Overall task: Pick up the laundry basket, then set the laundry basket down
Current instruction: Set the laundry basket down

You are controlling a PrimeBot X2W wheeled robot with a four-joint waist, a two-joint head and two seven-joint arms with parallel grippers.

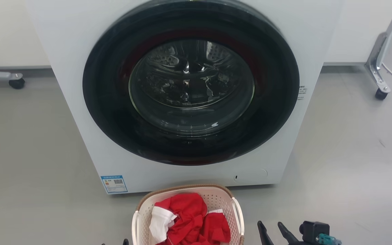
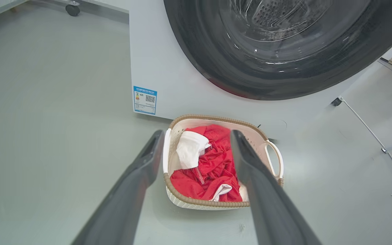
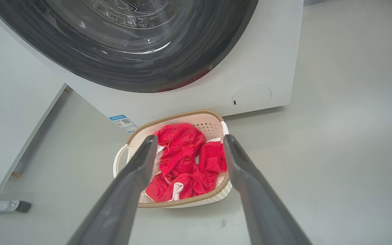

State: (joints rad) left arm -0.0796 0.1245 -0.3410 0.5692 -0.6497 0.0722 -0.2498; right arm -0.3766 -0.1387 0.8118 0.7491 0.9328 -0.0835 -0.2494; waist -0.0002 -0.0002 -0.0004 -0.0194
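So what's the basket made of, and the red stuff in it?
The laundry basket looks like matte cream plastic: moulded walls with rows of small holes. Its brown woven-look rim is probably plastic. The red cloth looks like soft fabric, crumpled in folds.

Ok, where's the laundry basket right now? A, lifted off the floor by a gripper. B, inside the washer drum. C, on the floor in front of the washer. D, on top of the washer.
C: the laundry basket sits on the floor just in front of the washer, red and white cloth inside; the left gripper and right gripper are open, holding nothing.
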